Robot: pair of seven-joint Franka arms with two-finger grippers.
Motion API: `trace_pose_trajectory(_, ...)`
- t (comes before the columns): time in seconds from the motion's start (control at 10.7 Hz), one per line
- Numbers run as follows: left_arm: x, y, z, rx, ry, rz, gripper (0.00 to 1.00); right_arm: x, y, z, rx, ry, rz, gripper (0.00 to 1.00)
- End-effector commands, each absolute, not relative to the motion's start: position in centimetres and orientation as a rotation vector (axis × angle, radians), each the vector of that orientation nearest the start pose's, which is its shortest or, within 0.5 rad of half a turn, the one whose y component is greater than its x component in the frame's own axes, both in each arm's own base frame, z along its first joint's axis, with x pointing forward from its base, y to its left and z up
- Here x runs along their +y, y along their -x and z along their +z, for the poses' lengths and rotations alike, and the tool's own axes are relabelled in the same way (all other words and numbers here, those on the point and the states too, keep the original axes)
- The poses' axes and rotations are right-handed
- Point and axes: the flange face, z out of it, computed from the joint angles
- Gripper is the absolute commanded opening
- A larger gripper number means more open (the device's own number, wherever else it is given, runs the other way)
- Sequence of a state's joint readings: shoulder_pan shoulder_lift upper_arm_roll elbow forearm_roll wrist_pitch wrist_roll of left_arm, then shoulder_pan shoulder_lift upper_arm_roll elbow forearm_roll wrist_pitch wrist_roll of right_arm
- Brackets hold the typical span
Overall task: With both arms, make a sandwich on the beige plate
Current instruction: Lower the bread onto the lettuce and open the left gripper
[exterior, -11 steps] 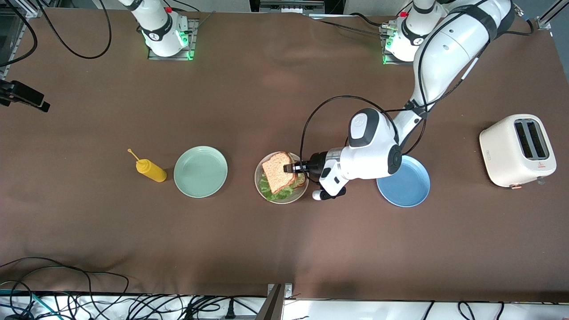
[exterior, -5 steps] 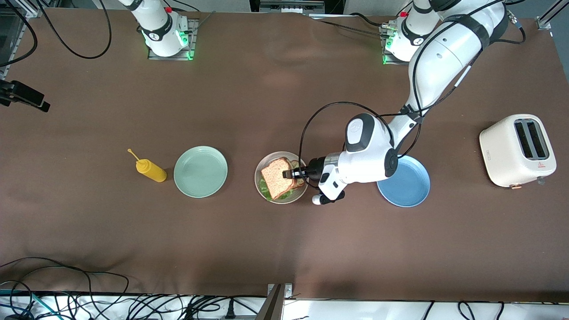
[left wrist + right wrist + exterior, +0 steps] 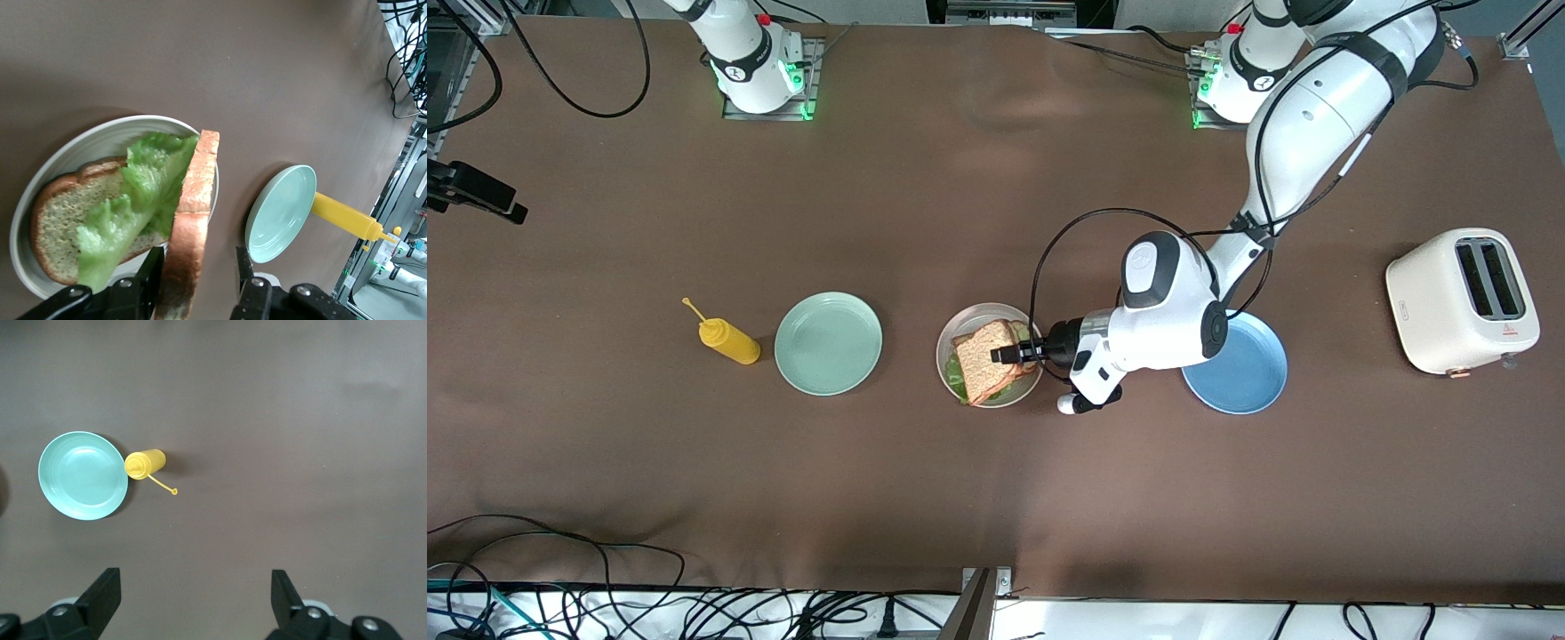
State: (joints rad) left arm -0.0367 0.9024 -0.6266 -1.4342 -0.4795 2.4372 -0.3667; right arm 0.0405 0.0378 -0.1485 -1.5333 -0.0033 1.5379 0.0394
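Resting on the beige plate [image 3: 951, 333], the sandwich [image 3: 984, 359] has its top slice tilted (lettuce showing) between the left gripper [image 3: 197, 280] fingers, now parted. Right gripper [image 3: 193, 600] waits high, jaws apart.

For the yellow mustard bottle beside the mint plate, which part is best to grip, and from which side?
Grip the mustard bottle around its cylindrical body, from the side. It stands upright beside the mint-green plate, so the round body offers two parallel flanks; the thin nozzle would probably slip.
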Motion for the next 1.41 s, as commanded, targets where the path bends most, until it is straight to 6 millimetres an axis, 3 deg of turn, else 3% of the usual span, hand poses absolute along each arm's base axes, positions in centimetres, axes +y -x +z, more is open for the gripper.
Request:
trace_pose_trajectory(0.0,-35.4,-65.6,24.3,0.400,-2.291,-0.277,0.54,-5.8,-55.7,62.4,0.239,3.140,0.036,1.00)
trace_pose_trajectory(0.28,-31.8,-66.8,22.9,0.460,-2.306,-0.268,0.59,-5.8,-55.7,62.4,0.241,3.140,0.036,1.00)
trace_pose_trajectory(0.84,-30.3,-66.1,21.0,0.548,-2.329,-0.317,0.61,-5.8,-55.8,62.5,0.239,3.141,0.026,1.00)
trace_pose_trajectory(1.03,-27.8,-66.7,22.8,0.535,-2.380,-0.338,0.61,-5.8,-55.8,62.5,0.239,3.141,0.026,1.00)
trace_pose_trajectory(1.12,-24.8,-66.8,24.7,0.482,-2.474,-0.410,0.63,-5.7,-55.8,62.5,0.237,3.141,0.026,1.00)
trace_pose_trajectory(1.31,-20.9,-66.6,30.3,0.448,-2.569,-0.455,0.68,-5.7,-55.8,62.5,0.237,3.141,0.026,1.00)
